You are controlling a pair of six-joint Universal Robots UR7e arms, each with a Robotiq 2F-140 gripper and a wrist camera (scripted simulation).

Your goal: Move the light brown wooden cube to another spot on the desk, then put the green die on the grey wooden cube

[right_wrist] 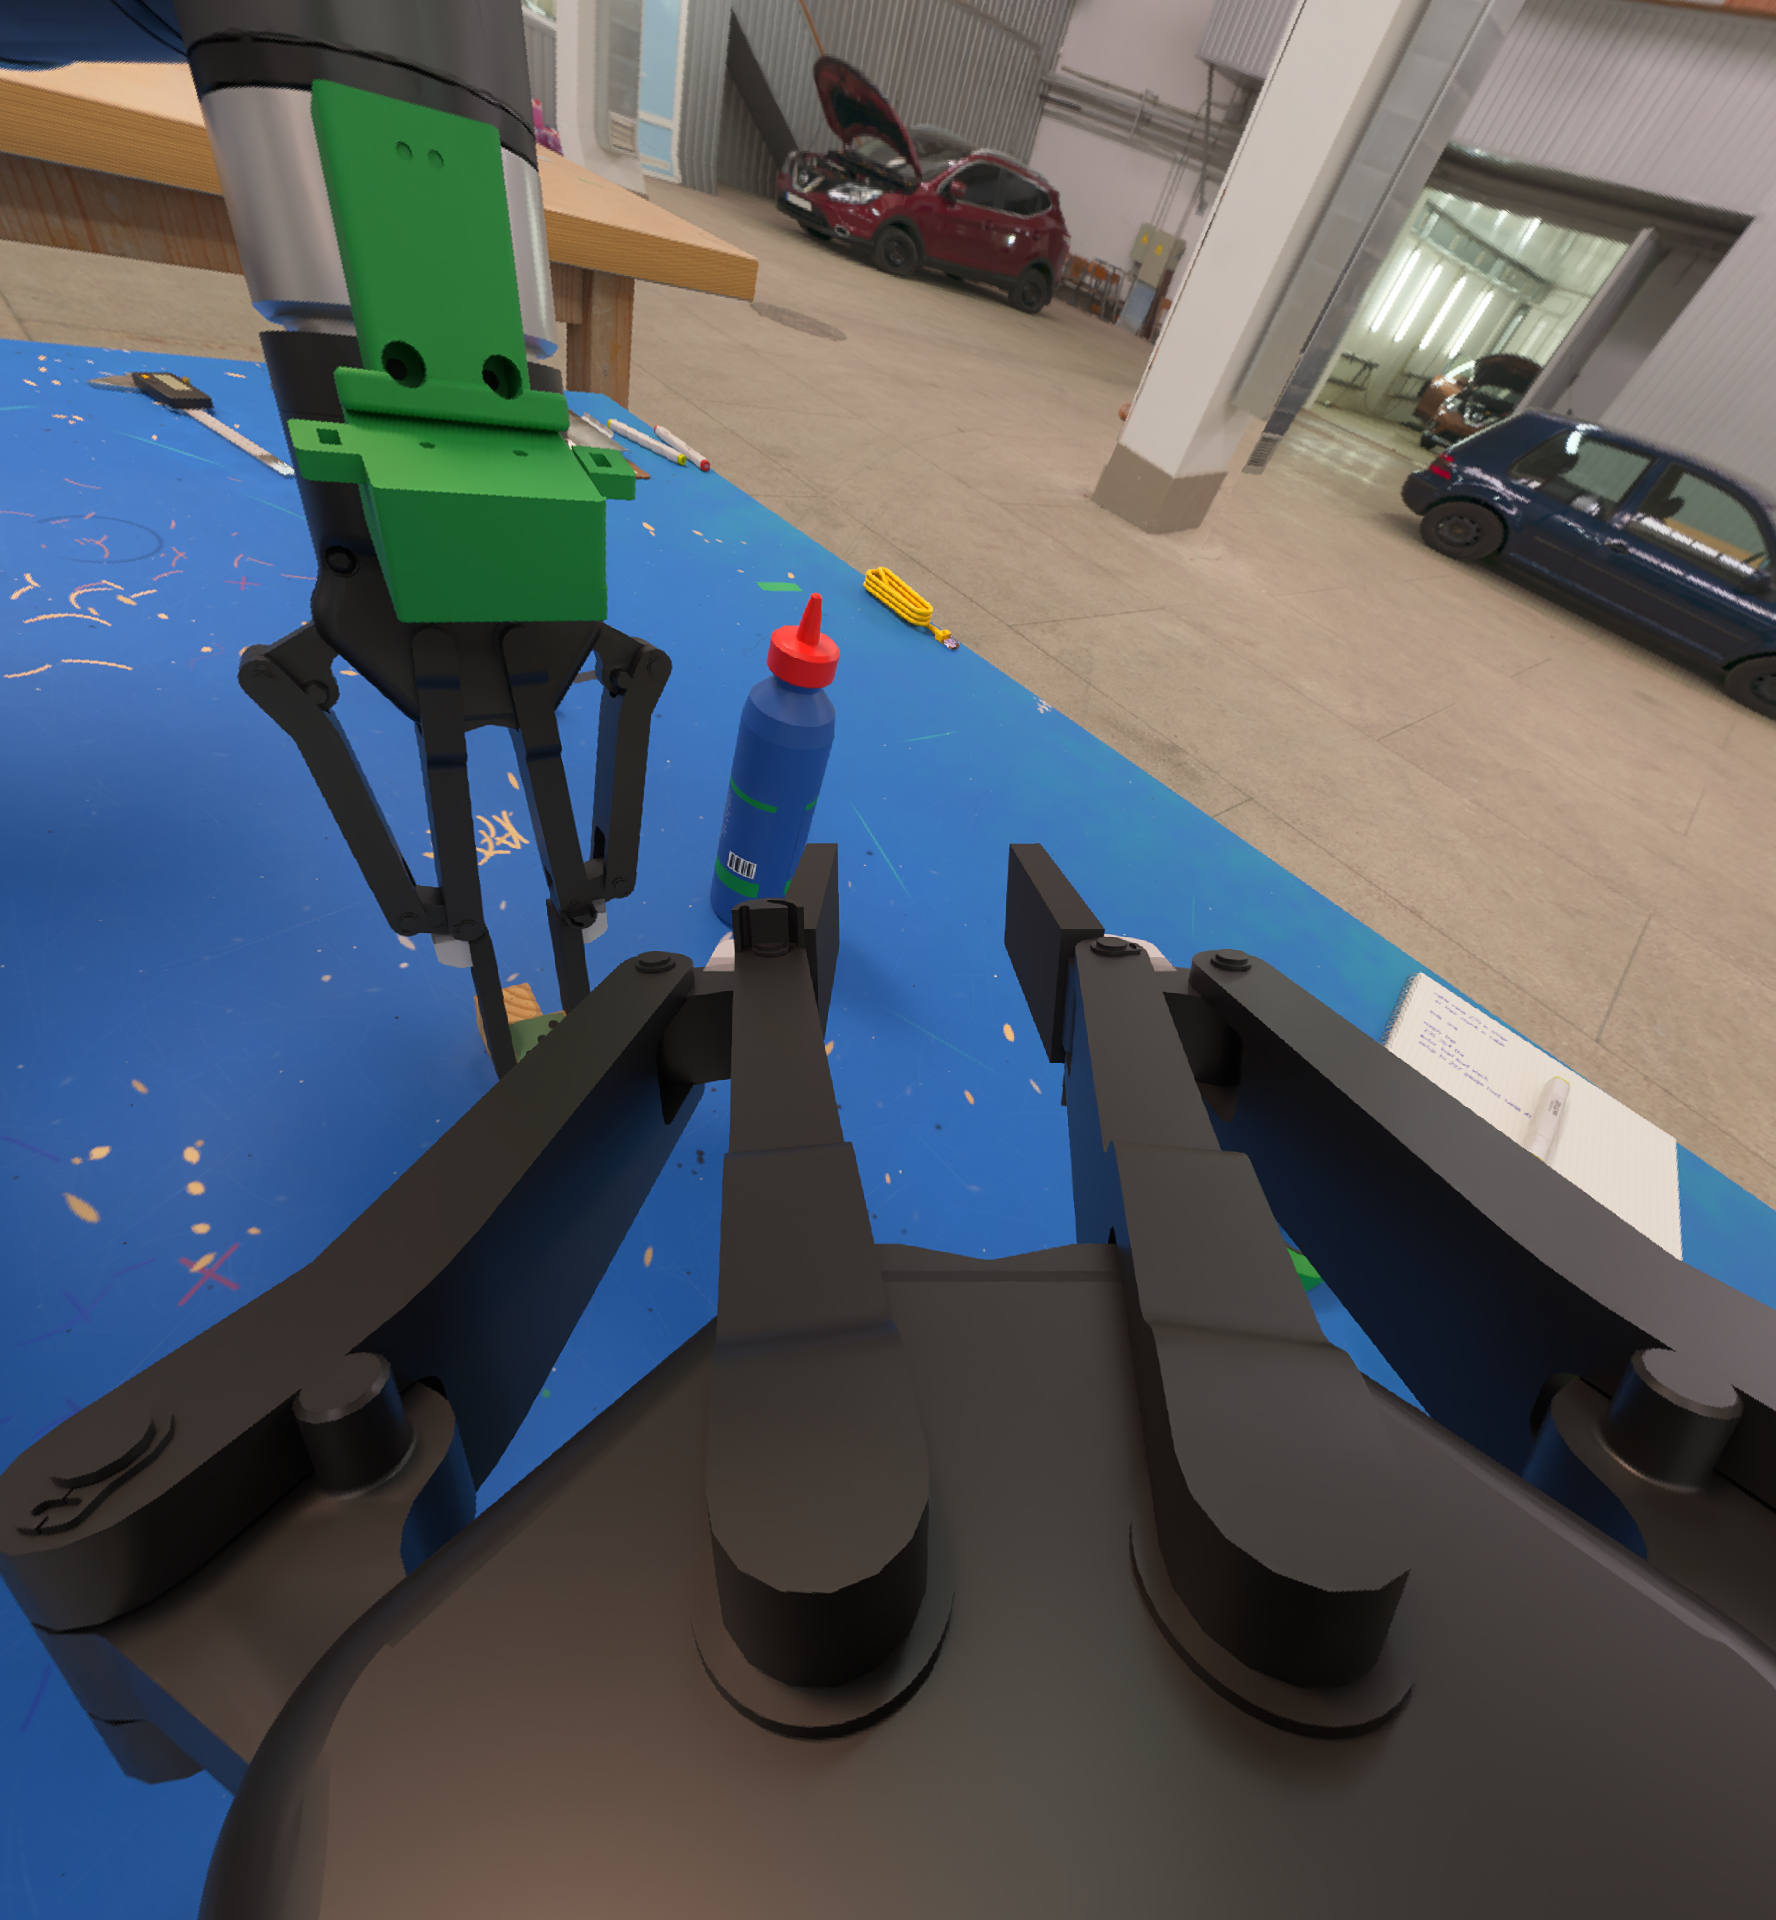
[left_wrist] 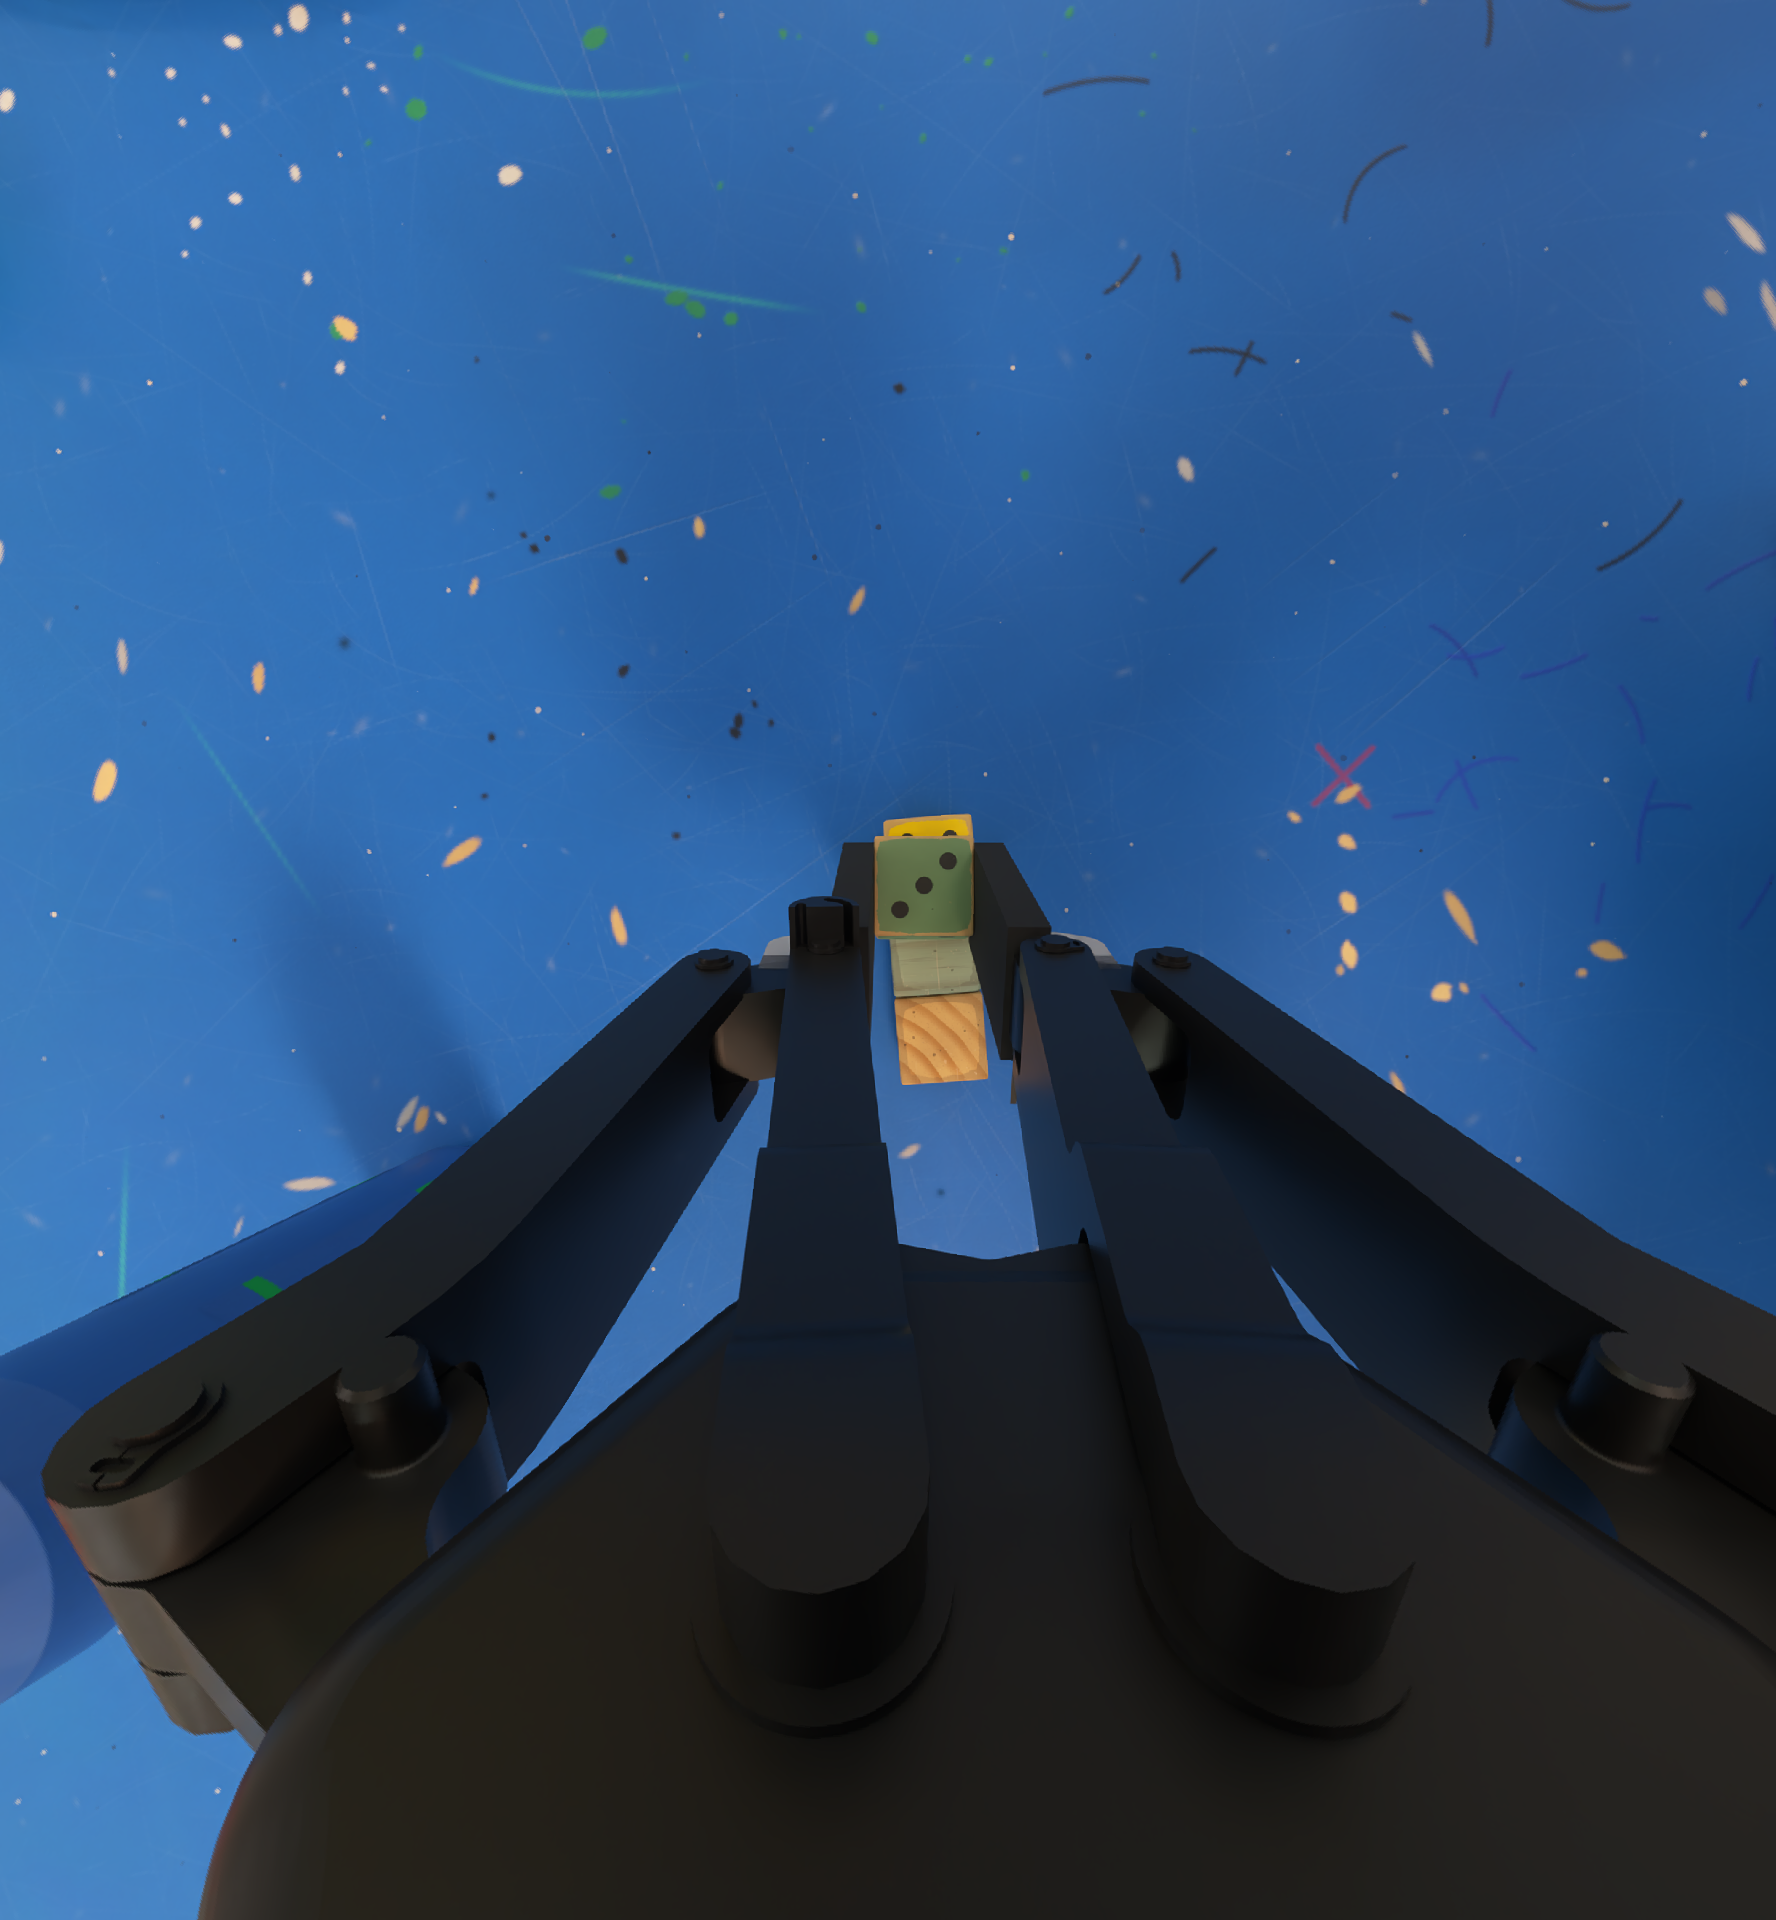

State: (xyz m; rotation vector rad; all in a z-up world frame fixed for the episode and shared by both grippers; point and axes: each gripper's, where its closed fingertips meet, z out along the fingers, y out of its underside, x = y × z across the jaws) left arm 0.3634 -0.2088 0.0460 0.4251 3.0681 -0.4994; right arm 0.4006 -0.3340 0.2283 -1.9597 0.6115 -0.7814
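Two tools are in view. Left tool (left_wrist: 925,888) points down at the blue tabletop (left_wrist: 655,623) with its pads closed on the green die (left_wrist: 923,885). Right tool (right_wrist: 920,935) hovers nearer the tabletop's right edge with its pads apart and nothing between them.

Counted: two cubes, two dice, one bottle, one notepad. The left wrist view shows the stack: the green die, three black pips on its top face, sits on the grey wooden cube (left_wrist: 934,968). One light brown wooden cube (left_wrist: 942,1039) lies just beside it on the near side, and a yellow die (left_wrist: 928,827) peeks out on the far side.

Both wrist views show the blue glue bottle (right_wrist: 775,769), the right one with a red cap standing right of the left tool. Only the right one shows a notepad (right_wrist: 1549,1122) with a pen at the right edge, and a yellow cord (right_wrist: 899,594) farther off. There the cubes are mostly hidden behind the right tool's linkage.
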